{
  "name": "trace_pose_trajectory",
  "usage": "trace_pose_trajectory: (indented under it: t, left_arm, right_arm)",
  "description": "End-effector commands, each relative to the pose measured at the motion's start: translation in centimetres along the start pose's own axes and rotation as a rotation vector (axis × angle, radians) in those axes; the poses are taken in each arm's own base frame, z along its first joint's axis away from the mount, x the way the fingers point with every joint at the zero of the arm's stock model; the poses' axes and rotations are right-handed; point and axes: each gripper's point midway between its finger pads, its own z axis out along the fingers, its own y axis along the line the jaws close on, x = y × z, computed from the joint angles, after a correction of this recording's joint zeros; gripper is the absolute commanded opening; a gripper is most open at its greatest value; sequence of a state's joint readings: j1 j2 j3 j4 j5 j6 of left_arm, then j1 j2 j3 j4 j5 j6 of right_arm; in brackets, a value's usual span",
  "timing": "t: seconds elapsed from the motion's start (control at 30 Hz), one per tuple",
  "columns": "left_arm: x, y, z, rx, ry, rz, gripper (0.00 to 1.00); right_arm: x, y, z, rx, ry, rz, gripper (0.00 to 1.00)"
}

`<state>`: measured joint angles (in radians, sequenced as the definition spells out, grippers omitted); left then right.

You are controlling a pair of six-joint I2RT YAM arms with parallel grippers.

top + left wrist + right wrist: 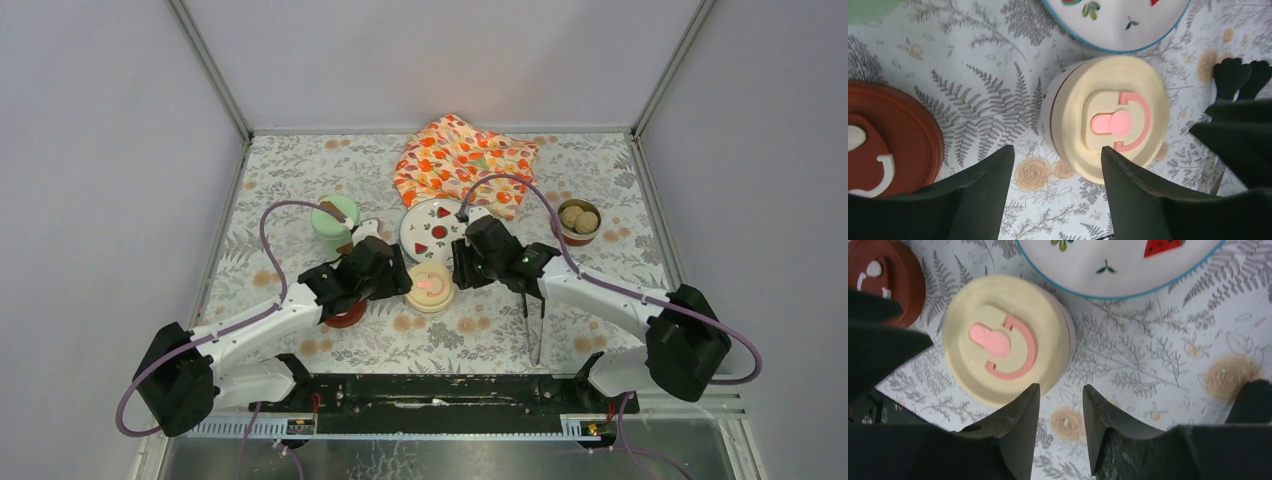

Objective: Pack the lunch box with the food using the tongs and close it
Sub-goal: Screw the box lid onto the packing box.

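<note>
The lunch box is three pots: a mint-green cylinder [335,222], a low pot under a cream lid [431,287] [1108,115] [1003,337], and one under a dark red lid [345,315] [888,140] [885,275]. Pale beige food balls [579,217] lie in a small bowl at the right. The tongs [535,325] lie on the table under my right arm. My left gripper [400,281] [1055,152] is open and empty just left of the cream-lidded pot. On that pot's right side, my right gripper [462,270] [1060,390] is also open and empty.
A white plate with fruit prints [437,230] [1118,30] [1118,265] sits just behind the cream-lidded pot. An orange flower-patterned cloth [462,160] lies at the back. Grey walls enclose the patterned table on three sides.
</note>
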<state>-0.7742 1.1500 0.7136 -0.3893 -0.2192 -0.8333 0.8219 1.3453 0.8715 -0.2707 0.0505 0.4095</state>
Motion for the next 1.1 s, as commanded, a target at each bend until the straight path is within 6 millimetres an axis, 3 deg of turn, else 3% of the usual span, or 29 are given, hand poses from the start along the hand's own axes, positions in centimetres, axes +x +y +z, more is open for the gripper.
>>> trace_pose_trajectory:
  t: [0.0,0.23,0.37,0.5,0.83,1.07]
  left_arm:
    - [2.1,0.1,0.2,0.023,0.067,-0.050,0.71]
    - [2.7,0.1,1.5,0.005,0.095,-0.040,0.66]
    - [3.3,0.4,2.0,-0.007,0.112,-0.038,0.60]
    - [3.5,0.7,2.6,-0.022,0.116,-0.032,0.54]
    - [2.1,1.0,4.8,-0.103,0.085,0.036,0.25]
    - [0.0,0.9,6.5,-0.149,0.016,0.086,0.22]
  right_arm:
    - [-3.9,0.8,1.5,-0.029,-0.067,-0.059,0.44]
    - [-5.2,1.5,4.1,-0.041,-0.043,-0.092,0.42]
    - [-4.7,1.1,5.2,-0.025,-0.010,-0.104,0.40]
    - [-3.3,1.1,5.9,-0.043,0.046,-0.117,0.32]
    - [-0.3,1.6,3.1,-0.049,0.096,-0.078,0.18]
    - [3.7,3.0,2.1,0.008,0.132,-0.040,0.18]
